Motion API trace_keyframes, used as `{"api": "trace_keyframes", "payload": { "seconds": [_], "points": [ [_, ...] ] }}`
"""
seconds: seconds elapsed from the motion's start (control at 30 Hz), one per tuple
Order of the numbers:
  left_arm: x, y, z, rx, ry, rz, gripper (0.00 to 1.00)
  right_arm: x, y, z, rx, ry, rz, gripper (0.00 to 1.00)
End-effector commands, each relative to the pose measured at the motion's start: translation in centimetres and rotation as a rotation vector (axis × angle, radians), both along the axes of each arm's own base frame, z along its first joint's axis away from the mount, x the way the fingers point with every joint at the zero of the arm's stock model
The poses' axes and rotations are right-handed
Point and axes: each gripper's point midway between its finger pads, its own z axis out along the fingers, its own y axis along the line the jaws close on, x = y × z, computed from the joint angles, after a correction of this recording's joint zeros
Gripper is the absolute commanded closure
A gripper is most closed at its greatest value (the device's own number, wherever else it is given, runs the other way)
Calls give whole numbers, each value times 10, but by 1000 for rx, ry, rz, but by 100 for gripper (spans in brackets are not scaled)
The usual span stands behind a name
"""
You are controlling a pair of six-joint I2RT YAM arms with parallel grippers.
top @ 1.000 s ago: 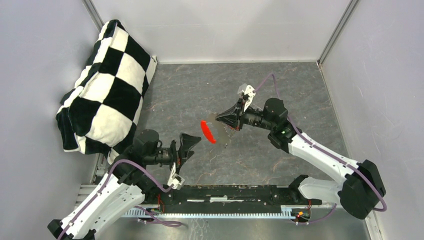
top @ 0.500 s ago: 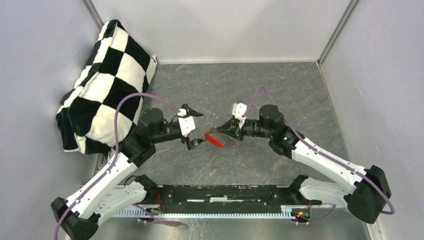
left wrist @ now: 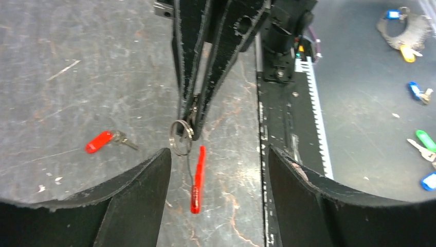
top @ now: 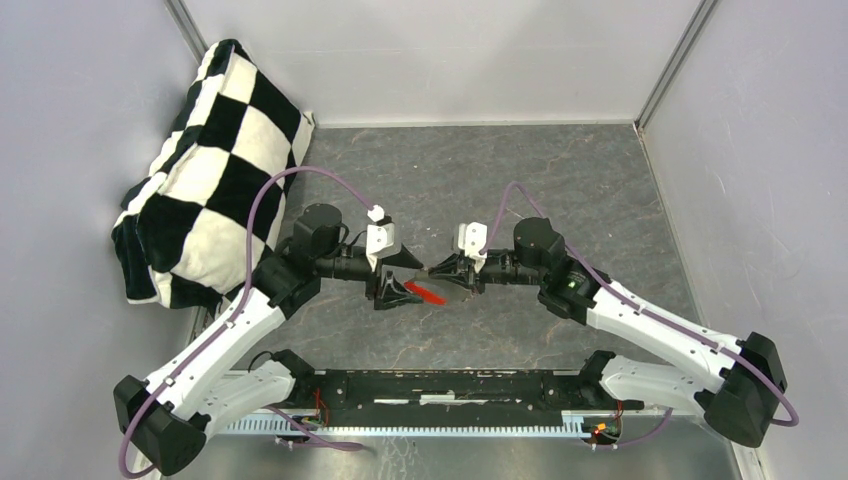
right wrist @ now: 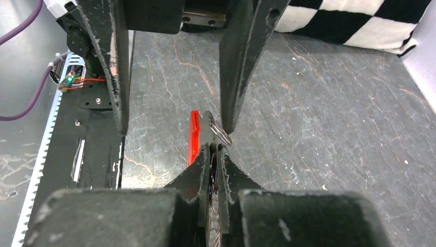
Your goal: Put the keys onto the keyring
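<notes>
We see a dark grey worktop (top: 560, 180), veined like stone and scuffed with pale scratches. It is closed in by plain pale walls (top: 450, 60), with metal posts (top: 676, 60) at the two far corners. A black-and-white checked cushion (top: 215, 170) leans in the far left corner. Along the near edge runs a black rail (top: 450, 385) that carries both arm bases, with a white toothed strip beside it.

Over the middle of the worktop the two arms meet tip to tip. The right fingers (right wrist: 199, 177) are pressed together on the keyring (left wrist: 181, 137). They pinch its thin metal ring clear of the surface, and the red band (left wrist: 196, 177) hangs below. The left fingers (left wrist: 139, 206) stand apart, one on each side of the keyring, gripping nothing. Whether one tip touches the ring we cannot tell.

A key with a red head (left wrist: 98, 142) lies flat on the worktop, apart from the keyring. Past the rail, on a smoother dark surface (left wrist: 370, 103), lie several loose keys (left wrist: 424, 140), their heads blue, yellow and green.
</notes>
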Motion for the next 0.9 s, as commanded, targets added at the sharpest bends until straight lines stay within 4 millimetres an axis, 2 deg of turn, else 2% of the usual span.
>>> {"api": "trace_keyframes", "payload": {
  "seconds": [0.0,0.33,0.43,0.5,0.6,0.73,0.87],
  "points": [
    [-20,2,12,-19,16,-104,26,-5,4,41,84,-86,24,97],
    [-26,0,8,-21,70,-141,49,-15,7,47,103,-88,56,97],
    [-22,-1,9,-26,78,-122,52,-16,7,49,110,-86,55,97],
    [-17,-2,9,-25,74,-96,62,-17,8,48,113,-86,60,97],
    [-13,-3,15,-44,70,-75,71,-17,8,46,110,-82,59,97],
    [-19,-5,20,-66,93,-107,79,-16,6,45,114,-85,48,98],
    [-21,-7,25,-90,122,-120,85,-19,7,44,127,-74,54,98]
  ]
}}
